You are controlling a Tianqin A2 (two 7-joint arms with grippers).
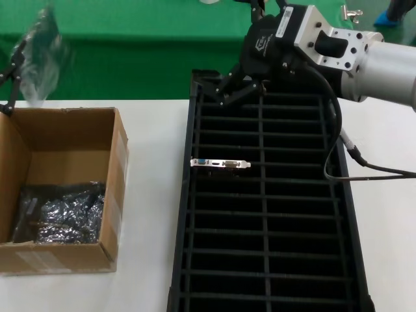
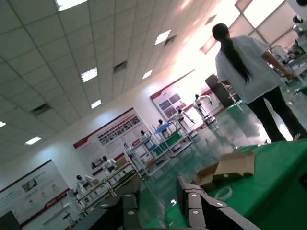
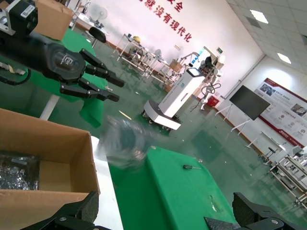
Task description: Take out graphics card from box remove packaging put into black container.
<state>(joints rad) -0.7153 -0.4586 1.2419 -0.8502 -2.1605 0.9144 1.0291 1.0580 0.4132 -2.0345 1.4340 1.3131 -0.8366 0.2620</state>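
Black ribs divide the black container [image 1: 338, 214] into two columns of narrow slots, and the graphics card [image 1: 220, 163] stands in a slot of the column nearer the box, its silver bracket with a blue and a white port facing up. The right gripper [image 1: 242, 88] hangs over the tray's far end, well apart from the card and beyond it; its dark fingers look spread with nothing between them, and the right wrist view shows its two fingertips [image 3: 67, 216] wide apart.

Off the table's far left corner, the left gripper [image 1: 8, 81] is cut off by the picture's edge. In the right wrist view its fingers [image 3: 98, 81] are slightly parted, and the packaging [image 3: 125, 142] shows as a blurred translucent shape just beside and below them, not pinched. In the head view the same bag [image 1: 44, 55] is a smear above the box [image 1: 78, 257].

Shiny bagged bundles [image 1: 62, 213] lie inside the cardboard box; how many cannot be made out
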